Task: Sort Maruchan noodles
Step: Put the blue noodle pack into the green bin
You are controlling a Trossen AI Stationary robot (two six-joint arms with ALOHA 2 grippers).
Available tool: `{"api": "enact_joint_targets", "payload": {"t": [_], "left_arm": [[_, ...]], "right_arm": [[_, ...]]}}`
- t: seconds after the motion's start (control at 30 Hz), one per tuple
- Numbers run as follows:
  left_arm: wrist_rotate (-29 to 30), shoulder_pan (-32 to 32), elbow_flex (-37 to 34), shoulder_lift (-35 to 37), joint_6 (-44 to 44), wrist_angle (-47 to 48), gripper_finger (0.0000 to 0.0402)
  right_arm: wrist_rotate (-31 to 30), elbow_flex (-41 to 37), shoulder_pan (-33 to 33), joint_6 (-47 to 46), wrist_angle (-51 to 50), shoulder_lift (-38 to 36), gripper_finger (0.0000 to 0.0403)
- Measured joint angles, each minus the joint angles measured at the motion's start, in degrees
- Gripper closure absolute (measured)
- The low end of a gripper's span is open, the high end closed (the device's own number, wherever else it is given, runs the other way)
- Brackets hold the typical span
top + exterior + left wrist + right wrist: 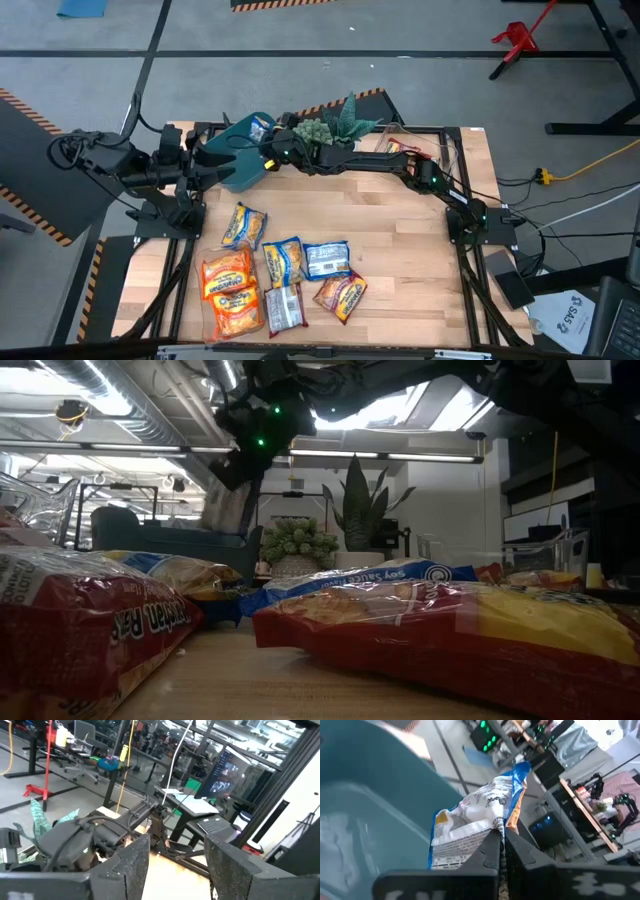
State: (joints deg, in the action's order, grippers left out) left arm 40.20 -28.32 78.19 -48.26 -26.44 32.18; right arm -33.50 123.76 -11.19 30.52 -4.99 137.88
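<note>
Your right gripper (268, 138) is clamped on a blue-and-white noodle packet (475, 820) over the teal bin (235, 160) at upper centre, while your left gripper (175, 865) waits beside it, fingers apart.

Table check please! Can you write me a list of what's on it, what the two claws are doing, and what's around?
Surface: wooden table.
Job's things: seven noodle packets lying at the front; one blue-white packet held over the teal bin.
Clutter: potted plants, clear tub at the back.
Grippers: right gripper shut on the blue-white packet; left gripper open, empty, beside the bin.
Cables: yellow cord on the floor.
Surroundings: red stand, desks, monitors.
</note>
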Motion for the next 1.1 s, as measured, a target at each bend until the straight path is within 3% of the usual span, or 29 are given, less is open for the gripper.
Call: {"api": "enact_joint_targets", "payload": {"t": [0.13, 0.27, 0.4, 0.57, 0.67, 0.97, 1.1], "left_arm": [[0.88, 0.01, 0.0, 0.06, 0.02, -0.02, 0.0219], [0.88, 0.0, 0.0, 0.02, 0.0, -0.02, 0.0219], [0.88, 0.0, 0.0, 0.02, 0.0, 0.12, 0.0219], [0.91, 0.0, 0.0, 0.02, 0.01, 0.42, 0.0219], [1.22, 0.0, 0.02, 0.02, -0.19, 1.29, 0.0219], [4.24, 0.0, 0.02, -0.19, -8.72, 12.36, 0.0219], [5.13, 0.0, 0.0, -0.91, -12.13, 16.66, 0.0219]], "right_arm": [[-0.51, -0.07, -1.0, 0.0, -2.32, 0.13, 0.0398], [1.8, -0.02, -1.86, 0.2, -1.98, 0.13, 0.0367], [8.35, -0.02, -2.42, -0.41, -2.72, 0.31, 0.0304], [12.2, -0.04, -2.18, -1.28, -2.99, 0.92, 0.0212], [12.9, -0.02, -1.43, -1.51, -1.88, 0.92, 0.0179], [8.69, 0.0, 1.48, 0.73, -6.27, -3.84, 0.0173], [11.18, -0.09, 1.99, -3.89, -14.75, -7.88, 0.0173]]}}
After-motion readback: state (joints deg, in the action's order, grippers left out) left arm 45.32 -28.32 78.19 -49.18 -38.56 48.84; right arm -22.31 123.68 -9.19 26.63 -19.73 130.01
